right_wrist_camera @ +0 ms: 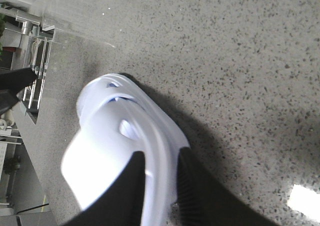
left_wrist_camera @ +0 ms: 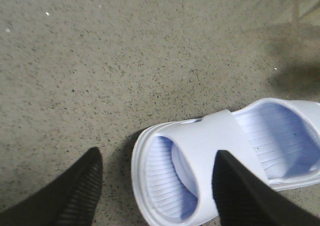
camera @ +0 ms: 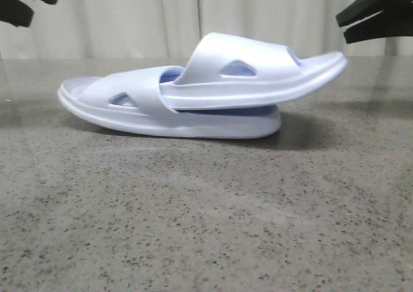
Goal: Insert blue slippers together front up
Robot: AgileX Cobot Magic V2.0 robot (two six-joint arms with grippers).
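Observation:
The blue slippers lie nested on the speckled table. The lower slipper (camera: 129,108) is flat, and the upper slipper (camera: 258,79) is pushed under its strap, its free end tilted up to the right. My left gripper (camera: 45,6) hangs open high at the left, clear of them. In the left wrist view it (left_wrist_camera: 157,155) is spread wide above the strapped end of the pair (left_wrist_camera: 215,138). My right gripper (camera: 341,26) hovers above the raised end, not touching. In the right wrist view its narrowly parted fingers (right_wrist_camera: 160,153) frame the blurred slippers (right_wrist_camera: 100,156) below, holding nothing.
Grey speckled tabletop (camera: 206,227) stretches in front of and around the slippers. A pale curtain (camera: 129,20) closes off the back. A metal rack (right_wrist_camera: 37,71) shows beyond the table's edge in the right wrist view.

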